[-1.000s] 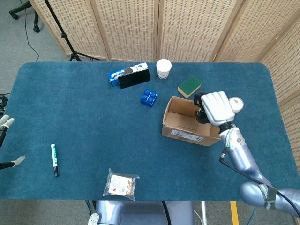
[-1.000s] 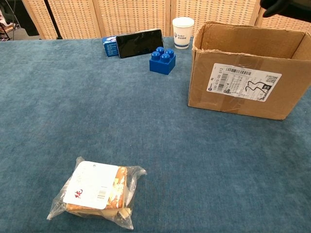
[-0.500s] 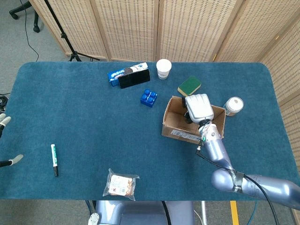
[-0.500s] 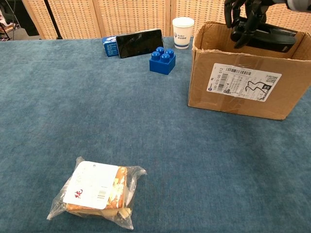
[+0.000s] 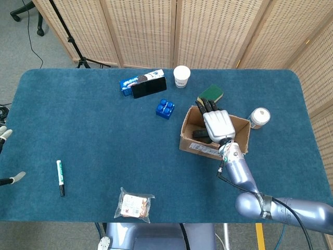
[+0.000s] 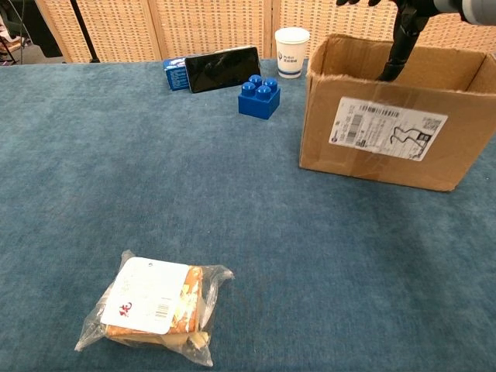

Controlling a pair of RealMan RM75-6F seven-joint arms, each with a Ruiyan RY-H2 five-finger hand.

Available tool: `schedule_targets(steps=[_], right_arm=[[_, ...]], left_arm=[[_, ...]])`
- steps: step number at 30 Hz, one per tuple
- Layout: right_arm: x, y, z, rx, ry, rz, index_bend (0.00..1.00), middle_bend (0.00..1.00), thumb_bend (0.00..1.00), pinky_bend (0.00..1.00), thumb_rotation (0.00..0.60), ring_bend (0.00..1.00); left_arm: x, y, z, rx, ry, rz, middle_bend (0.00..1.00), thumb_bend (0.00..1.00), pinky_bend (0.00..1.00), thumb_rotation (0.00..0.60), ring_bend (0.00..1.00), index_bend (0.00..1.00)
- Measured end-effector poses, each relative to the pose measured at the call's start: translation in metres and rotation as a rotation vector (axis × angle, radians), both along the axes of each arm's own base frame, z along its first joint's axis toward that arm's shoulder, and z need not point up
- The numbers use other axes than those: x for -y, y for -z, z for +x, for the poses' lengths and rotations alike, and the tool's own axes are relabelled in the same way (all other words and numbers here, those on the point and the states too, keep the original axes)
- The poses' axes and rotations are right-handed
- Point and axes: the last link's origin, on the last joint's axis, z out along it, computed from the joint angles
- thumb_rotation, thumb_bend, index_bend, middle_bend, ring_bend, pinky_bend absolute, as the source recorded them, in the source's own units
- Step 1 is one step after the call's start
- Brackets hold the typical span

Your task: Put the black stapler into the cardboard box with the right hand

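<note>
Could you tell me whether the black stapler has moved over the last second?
Yes. It left the right hand above the cardboard box's right end and now lies inside the box as the black stapler.

light: bright, even | shadows: soft | focus: sharp | glare: none

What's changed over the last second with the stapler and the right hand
The right hand carried the black stapler leftward from above the cardboard box's right end to over its middle and let go; the stapler now lies inside, fingers spread above. The box, left hand, marker and snack packet stayed put.
</note>
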Motion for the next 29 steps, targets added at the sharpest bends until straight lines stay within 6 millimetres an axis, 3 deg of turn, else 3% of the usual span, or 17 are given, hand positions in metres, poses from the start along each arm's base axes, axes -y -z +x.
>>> schedule_targets(steps=[8,12,15,21,29], right_arm=[[-0.016,-0.029,0.014,0.002,-0.062,-0.068,0.02,0.0,0.0,0.3,0.6,0.0],[-0.028,-0.051,0.013,0.021,-0.127,-0.134,0.02,0.0,0.0,0.21,0.6,0.0],[-0.041,-0.066,0.0,0.032,-0.186,-0.185,0.02,0.0,0.0,0.16,0.6,0.0],[-0.074,-0.084,-0.051,0.091,-0.283,-0.232,0.02,0.0,0.0,0.08,0.6,0.0],[-0.133,-0.098,-0.167,0.162,-0.202,-0.283,0.0,0.0,0.0,0.02,0.6,0.0]], left_arm=[[0.0,-0.001,-0.001,0.002,-0.005,0.005,0.0,0.0,0.0,0.6,0.0,0.0],[0.001,-0.001,0.0,0.0,-0.001,0.005,0.0,0.0,0.0,0.6,0.0,0.0],[0.002,0.0,0.0,-0.004,0.001,0.006,0.0,0.0,0.0,0.6,0.0,0.0],[0.004,0.002,0.002,-0.01,0.001,0.013,0.0,0.0,0.0,0.6,0.0,0.0],[0.004,0.005,0.004,-0.028,0.005,0.027,0.0,0.0,0.0,0.6,0.0,0.0]])
